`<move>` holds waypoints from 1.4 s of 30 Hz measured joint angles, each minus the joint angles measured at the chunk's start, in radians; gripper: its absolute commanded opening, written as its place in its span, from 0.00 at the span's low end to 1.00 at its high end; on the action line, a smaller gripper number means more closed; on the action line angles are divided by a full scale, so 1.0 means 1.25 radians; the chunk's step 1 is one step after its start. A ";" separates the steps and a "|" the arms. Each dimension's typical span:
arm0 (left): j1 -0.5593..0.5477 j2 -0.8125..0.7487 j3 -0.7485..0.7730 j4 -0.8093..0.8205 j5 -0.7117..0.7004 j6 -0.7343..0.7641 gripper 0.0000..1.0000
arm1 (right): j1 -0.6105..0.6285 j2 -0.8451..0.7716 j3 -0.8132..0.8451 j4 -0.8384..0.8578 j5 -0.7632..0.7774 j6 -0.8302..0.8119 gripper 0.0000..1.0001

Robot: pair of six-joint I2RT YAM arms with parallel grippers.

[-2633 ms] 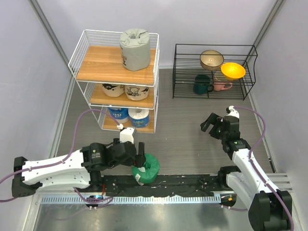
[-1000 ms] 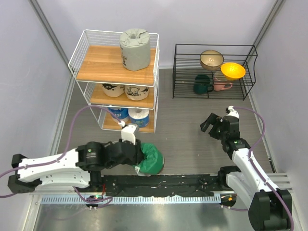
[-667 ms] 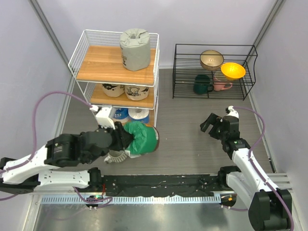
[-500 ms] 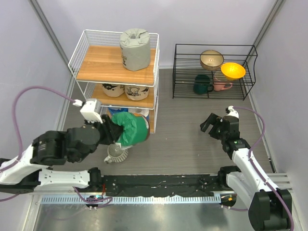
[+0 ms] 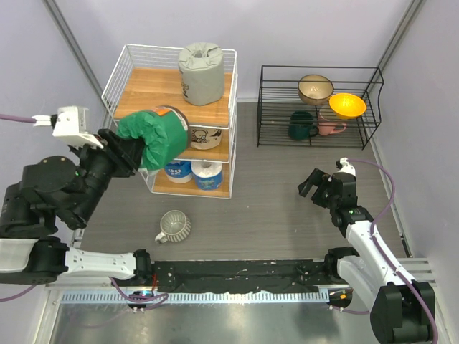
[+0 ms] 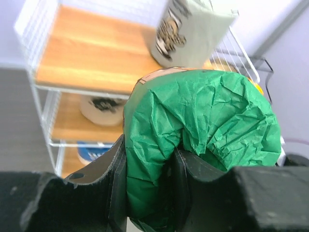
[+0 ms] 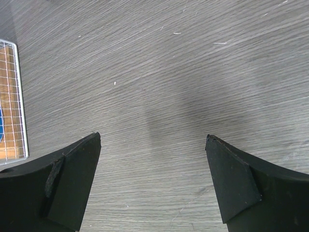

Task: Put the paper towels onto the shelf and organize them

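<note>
My left gripper [image 5: 138, 149] is shut on the green paper towel roll [image 5: 156, 135], held high in the air in front of the shelf [image 5: 143, 93]. In the left wrist view the green roll [image 6: 203, 121] fills the gap between my fingers [image 6: 118, 159], with the top board [image 6: 91, 58] and the grey roll [image 6: 188, 31] beyond it. The grey roll [image 5: 201, 73] stands on the top tier. A tan roll [image 5: 204, 136] sits on the middle tier, two blue and white rolls [image 5: 193, 172] on the bottom one. My right gripper [image 5: 320, 183] hangs open over bare table [image 7: 152, 140].
A ribbed pale mug [image 5: 173, 226] stands upright on the table in front of the shelf. The low black wire rack [image 5: 319, 107] at the back right holds bowls and mugs. A black strip [image 5: 244, 276] runs along the near edge.
My left arm has lifted the green roll from the table near the front edge up and back to the shelf's front. The pale mug now shows. The right arm has not moved.
</note>
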 measured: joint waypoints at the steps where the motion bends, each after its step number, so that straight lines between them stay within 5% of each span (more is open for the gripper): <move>1: 0.000 -0.001 0.003 0.025 -0.019 0.034 0.30 | 0.000 0.000 0.000 0.000 0.000 0.000 0.95; 13: 0.000 0.042 0.012 0.483 -0.185 0.560 0.35 | 0.000 0.007 0.000 0.000 -0.004 0.000 0.95; 20: 0.000 0.087 0.022 0.656 -0.200 0.753 0.34 | 0.000 0.007 0.000 0.000 -0.005 0.000 0.95; 36: 0.017 0.133 0.034 0.793 -0.183 0.901 0.30 | 0.000 0.003 0.000 0.000 -0.005 0.001 0.95; 42: 0.125 0.174 0.086 0.703 -0.133 0.823 0.29 | 0.000 0.003 0.000 0.000 -0.005 0.000 0.95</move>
